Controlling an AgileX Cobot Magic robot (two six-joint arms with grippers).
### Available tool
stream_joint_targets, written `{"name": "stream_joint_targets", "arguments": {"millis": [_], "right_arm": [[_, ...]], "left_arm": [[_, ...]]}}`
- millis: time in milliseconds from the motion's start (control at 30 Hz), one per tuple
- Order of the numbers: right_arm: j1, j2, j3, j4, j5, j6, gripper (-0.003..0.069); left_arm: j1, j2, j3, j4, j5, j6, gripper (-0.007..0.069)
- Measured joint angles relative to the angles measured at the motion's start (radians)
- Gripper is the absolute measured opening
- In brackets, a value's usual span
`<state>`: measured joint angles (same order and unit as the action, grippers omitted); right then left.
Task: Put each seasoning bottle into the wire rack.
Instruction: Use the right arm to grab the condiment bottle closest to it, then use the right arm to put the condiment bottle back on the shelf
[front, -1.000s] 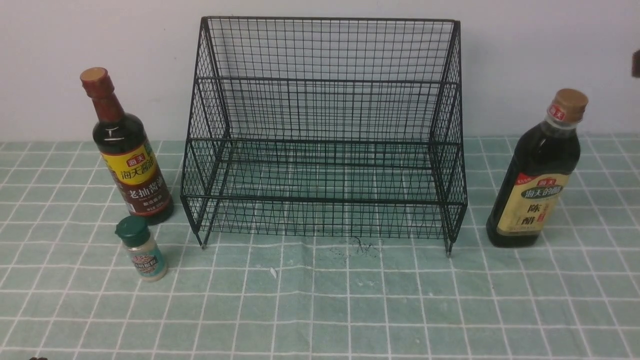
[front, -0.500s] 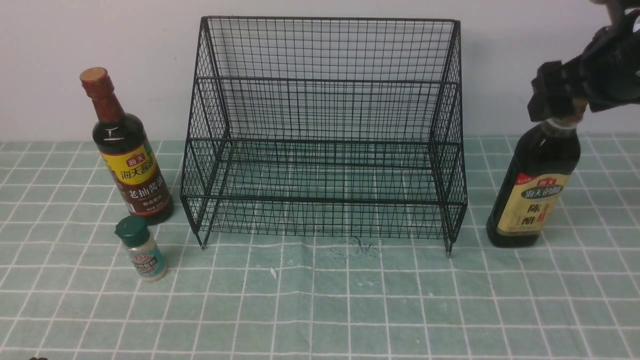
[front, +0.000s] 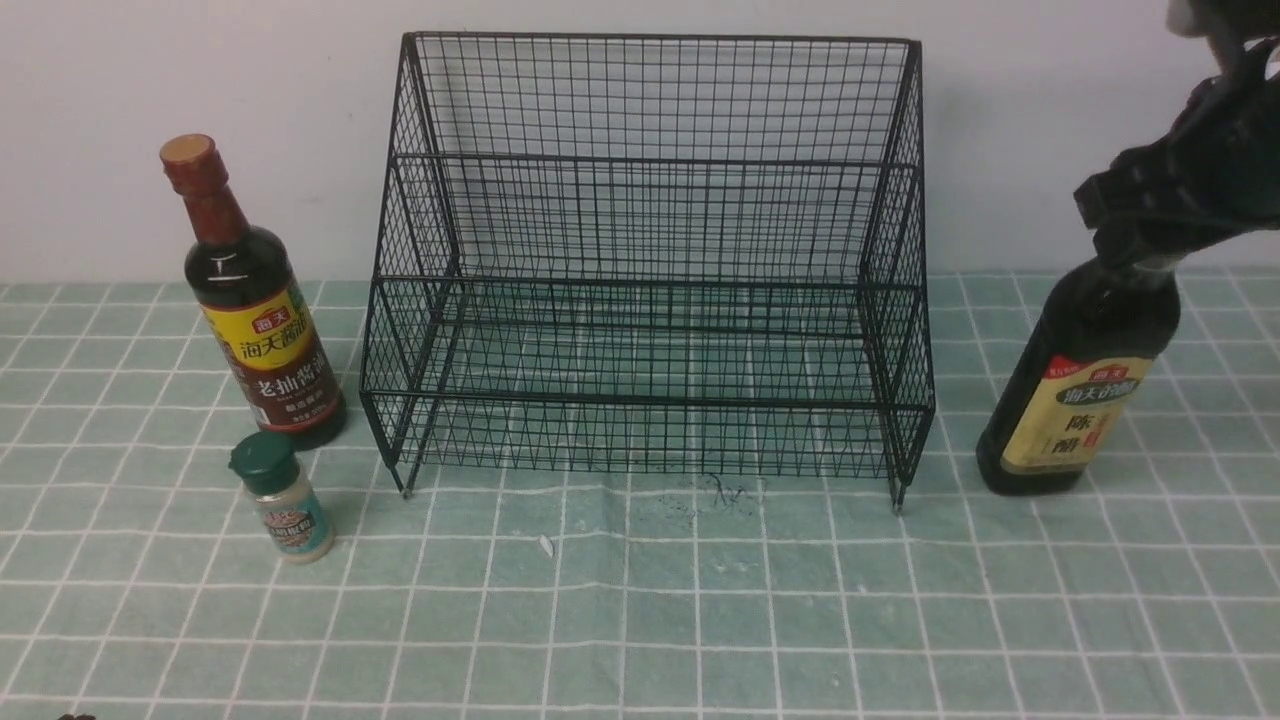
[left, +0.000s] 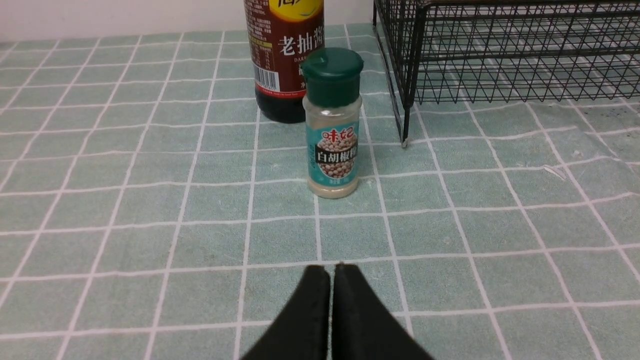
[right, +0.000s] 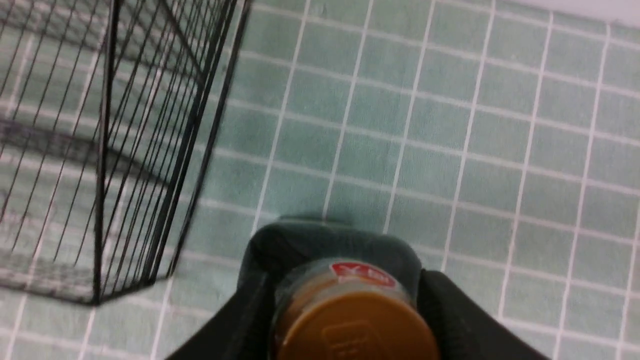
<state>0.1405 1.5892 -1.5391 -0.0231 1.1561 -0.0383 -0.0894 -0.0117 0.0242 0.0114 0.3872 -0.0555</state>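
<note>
The black wire rack (front: 650, 280) stands in the middle against the wall, with nothing in it. To its right, the tan-capped dark bottle (front: 1085, 390) leans slightly right, base on the cloth. My right gripper (front: 1135, 235) is shut on its neck and hides the cap. In the right wrist view the fingers (right: 450, 310) flank the tan cap (right: 350, 320). Left of the rack stand the red-necked bottle (front: 255, 310) and the green-capped shaker (front: 280, 500). My left gripper (left: 331, 267) is shut and empty, low over the cloth, short of the shaker (left: 332, 130).
A green checked cloth (front: 640, 620) covers the table, and a white wall runs behind it. A small white scrap (front: 546, 545) and dark specks (front: 725, 492) lie in front of the rack. The rack's right side (right: 110, 150) is close to the held bottle.
My right arm came in from the upper right and dropped over the tan-capped bottle's neck. Its jaws have closed on it and the bottle now leans to the right. The left side is unchanged.
</note>
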Motion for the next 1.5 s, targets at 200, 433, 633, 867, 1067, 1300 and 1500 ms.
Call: {"name": "stream_joint_targets", "arguments": {"millis": [200, 433, 633, 867, 1067, 1300, 1500], "right_arm": [[0.01, -0.127, -0.159, -0.004, 0.117, -0.008, 0.0335], [0.139, -0.17, -0.369, -0.025, 0.157, -0.017, 0.0335], [0.29, -0.09, -0.439, -0.012, 0.053, 0.028, 0.0335], [0.321, 0.046, -0.44, -0.057, -0.14, 0.124, 0.0335], [0.321, 0.14, -0.443, -0.157, -0.181, 0.189, 0.0335], [0.321, 0.258, -0.445, -0.174, -0.121, 0.23, 0.0335], [0.321, 0.326, -0.441, -0.173, -0.097, 0.292, 0.0335]], "left_arm": [[0.0, 0.0, 0.0, 0.0, 0.0, 0.0, -0.0006], [0.0, 0.0, 0.0, 0.0, 0.0, 0.0, -0.0006], [0.0, 0.0, 0.0, 0.0, 0.0, 0.0, -0.0006], [0.0, 0.0, 0.0, 0.0, 0.0, 0.0, -0.0006], [0.0, 0.0, 0.0, 0.0, 0.0, 0.0, -0.0006], [0.0, 0.0, 0.0, 0.0, 0.0, 0.0, -0.0006], [0.0, 0.0, 0.0, 0.0, 0.0, 0.0, -0.0006]]}}
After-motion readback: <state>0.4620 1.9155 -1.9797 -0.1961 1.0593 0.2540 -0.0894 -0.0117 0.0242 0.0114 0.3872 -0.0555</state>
